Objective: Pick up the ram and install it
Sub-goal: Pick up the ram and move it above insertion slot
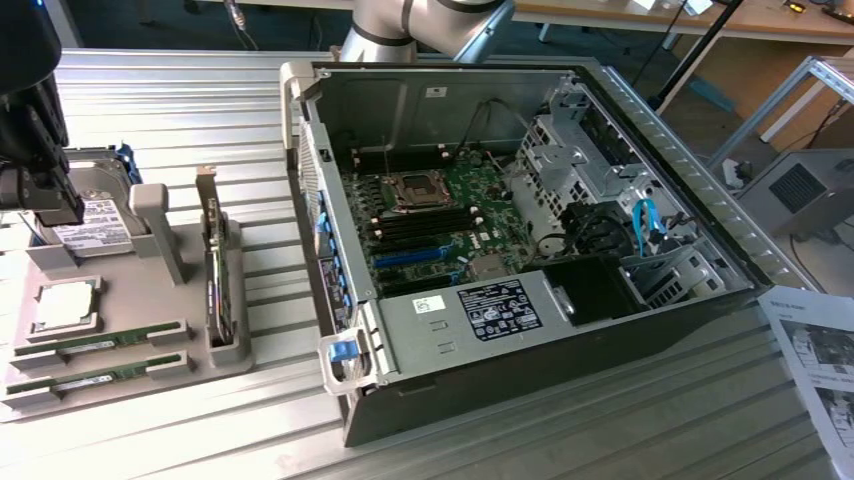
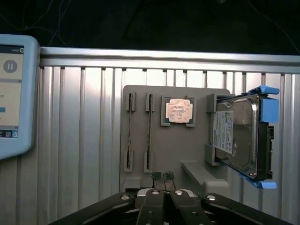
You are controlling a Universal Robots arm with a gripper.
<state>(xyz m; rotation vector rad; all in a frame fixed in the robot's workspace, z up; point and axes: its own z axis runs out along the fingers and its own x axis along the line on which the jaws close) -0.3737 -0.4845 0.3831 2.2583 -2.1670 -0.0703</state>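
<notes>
Two ram sticks lie side by side in slots of the grey tray (image 1: 174, 385), one (image 1: 100, 342) just beyond the other (image 1: 96, 377). In the wrist view both are seen edge-on, one ram stick (image 2: 130, 136) beside the second (image 2: 149, 136). My gripper (image 1: 54, 200) hangs above the tray's far end, near the hard drive (image 1: 91, 225), apart from both sticks. Its fingers (image 2: 156, 178) are pressed together, shut, with nothing between them. The open computer case (image 1: 534, 240) lies to the exterior view's right, with black memory slots (image 1: 427, 225) beside the processor socket (image 1: 415, 187).
The tray also holds a square silver processor (image 1: 64, 305) (image 2: 179, 111), an upright expansion card (image 1: 214, 270) and the hard drive (image 2: 239, 136) in blue rails. A tablet (image 2: 11, 93) is at the table's edge. A paper sheet (image 1: 817, 360) lies beside the case.
</notes>
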